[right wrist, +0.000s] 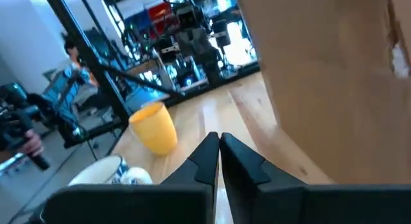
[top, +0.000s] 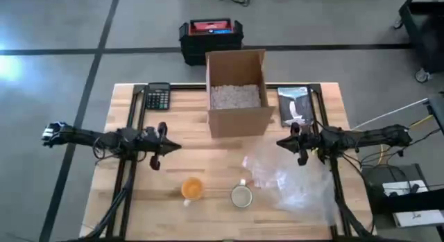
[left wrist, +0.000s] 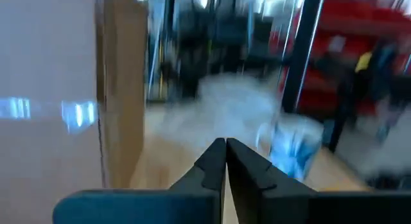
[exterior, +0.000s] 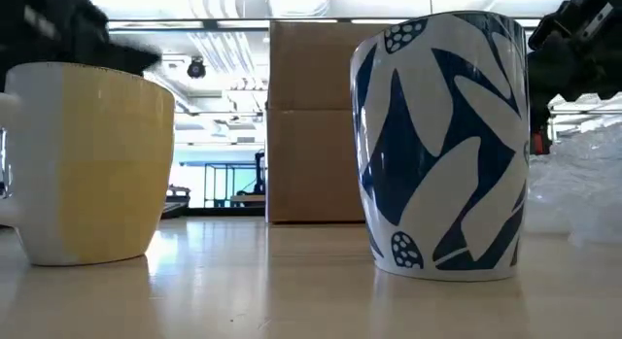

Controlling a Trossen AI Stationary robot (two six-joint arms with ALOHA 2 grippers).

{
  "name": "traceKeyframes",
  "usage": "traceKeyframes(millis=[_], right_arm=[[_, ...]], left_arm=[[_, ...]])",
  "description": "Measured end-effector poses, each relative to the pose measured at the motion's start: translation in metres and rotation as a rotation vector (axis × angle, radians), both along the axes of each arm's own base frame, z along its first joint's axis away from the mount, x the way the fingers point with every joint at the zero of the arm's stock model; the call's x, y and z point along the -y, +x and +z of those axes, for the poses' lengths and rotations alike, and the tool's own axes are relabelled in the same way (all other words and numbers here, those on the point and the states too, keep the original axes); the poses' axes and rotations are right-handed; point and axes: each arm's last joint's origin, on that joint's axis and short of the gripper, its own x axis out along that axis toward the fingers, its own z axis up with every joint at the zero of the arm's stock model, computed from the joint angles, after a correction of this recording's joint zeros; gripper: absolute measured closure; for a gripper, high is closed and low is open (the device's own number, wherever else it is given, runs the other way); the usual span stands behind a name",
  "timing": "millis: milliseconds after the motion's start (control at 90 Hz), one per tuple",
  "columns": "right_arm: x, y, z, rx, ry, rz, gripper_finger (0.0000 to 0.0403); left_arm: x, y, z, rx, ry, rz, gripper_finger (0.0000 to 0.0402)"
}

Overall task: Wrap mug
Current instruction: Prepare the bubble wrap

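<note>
A white mug with blue leaf print (exterior: 445,145) stands upright on the wooden table near its front edge (top: 241,195), also in the right wrist view (right wrist: 106,172). A yellow mug (top: 192,188) stands to its left (exterior: 92,164). A clear sheet of bubble wrap (top: 295,179) lies spread on the table to the right of the blue mug. My left gripper (top: 172,147) hovers shut over the table's left half, touching nothing (left wrist: 226,147). My right gripper (top: 283,143) hovers shut above the wrap's far edge, empty (right wrist: 218,142).
An open cardboard box (top: 236,93) with white packing fill stands at the middle back. A calculator (top: 157,97) lies at the back left, and a dark packet (top: 295,105) at the back right. A person stands in the room beyond the table (right wrist: 74,73).
</note>
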Motion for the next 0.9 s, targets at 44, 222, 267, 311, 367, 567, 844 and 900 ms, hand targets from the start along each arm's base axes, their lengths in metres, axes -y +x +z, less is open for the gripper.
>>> traceKeyframes(millis=[44, 222, 267, 311, 367, 567, 844, 900], right_arm=[[0.000, 0.000, 0.004, 0.045, 0.003, 0.000, 0.0401], [-0.001, 0.008, 0.028, 0.047, -0.048, -0.001, 0.0401], [-0.002, 0.015, 0.035, -0.010, -0.073, 0.006, 0.0401], [-0.002, 0.025, 0.038, -0.115, -0.094, 0.013, 0.0401], [-0.004, 0.036, 0.039, -0.268, -0.116, 0.029, 0.0401], [-0.016, 0.082, 0.025, -0.758, -0.151, 0.107, 0.0401], [-0.029, 0.139, -0.035, -1.111, -0.215, 0.105, 0.0401], [-0.031, 0.149, -0.046, -1.156, -0.232, 0.113, 0.0401]], left_arm=[[0.000, -0.001, 0.007, 0.077, -0.008, 0.001, 0.0402], [-0.003, -0.007, 0.023, 0.249, -0.017, 0.076, 0.0402], [-0.004, -0.006, 0.023, 0.243, -0.006, 0.113, 0.0402], [-0.005, -0.006, 0.022, 0.236, -0.007, 0.151, 0.0402], [-0.006, -0.006, 0.021, 0.223, -0.014, 0.192, 0.0402], [-0.006, 0.000, 0.012, 0.128, -0.007, 0.222, 0.0402], [-0.005, 0.007, 0.002, 0.035, -0.075, 0.186, 0.0402], [-0.004, 0.009, -0.001, 0.006, -0.088, 0.156, 0.0402]])
